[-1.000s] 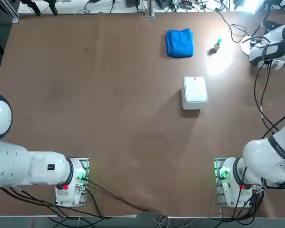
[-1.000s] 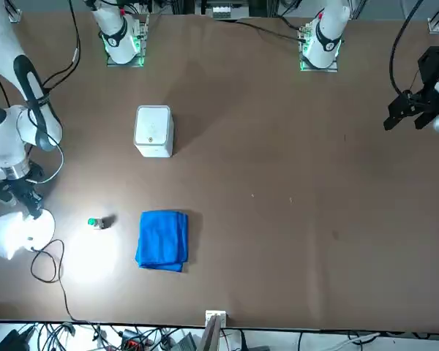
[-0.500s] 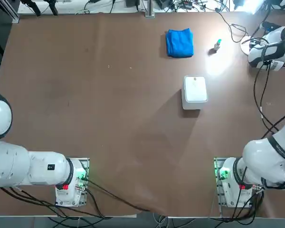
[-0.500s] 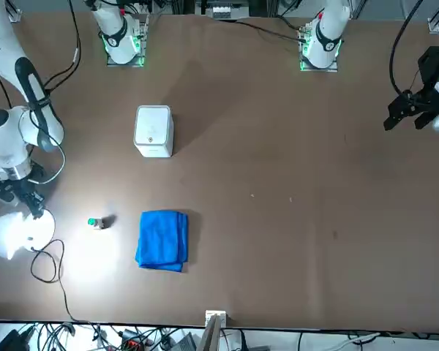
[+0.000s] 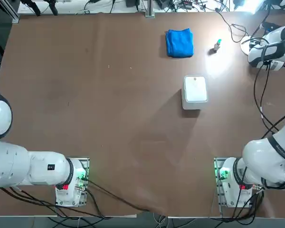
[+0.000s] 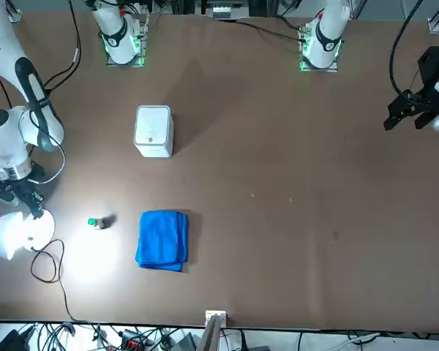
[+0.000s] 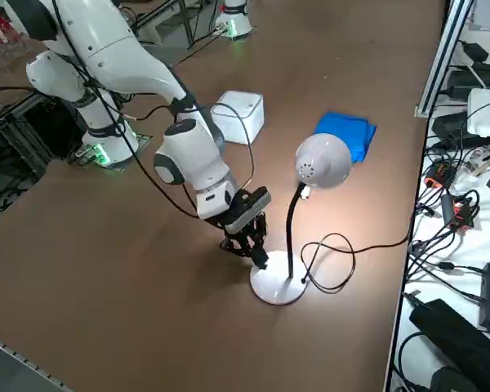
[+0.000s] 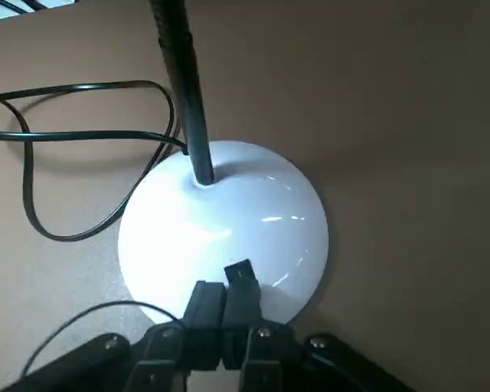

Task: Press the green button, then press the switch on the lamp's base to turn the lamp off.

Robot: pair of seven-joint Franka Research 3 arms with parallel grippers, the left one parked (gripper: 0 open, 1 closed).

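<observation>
The lamp [image 7: 320,162] is lit, and its glare falls on the table at the far right corner. My right gripper [image 8: 229,282] is shut, and its black fingertips rest on the near rim of the lamp's base [image 8: 229,216], a white disc, just in front of the black stem [image 8: 184,90]. In the right side view the gripper [image 7: 259,258] points down at the edge of the base [image 7: 279,286]. The switch itself cannot be made out. The green button [image 5: 218,43] stands apart on the table, beside the blue cloth [image 5: 179,42]; the front view shows the button [image 6: 94,222] inside the pool of light.
A white rounded square box [image 5: 195,90] sits mid-table, on the robot's side of the cloth. The lamp's black cable [image 8: 65,163] loops over the table beside the base. More cables and devices [image 7: 465,196] crowd the strip beyond the far table edge.
The right wrist has shifted only slightly over the lamp's base. The gripper stays shut and the lamp stays lit.
</observation>
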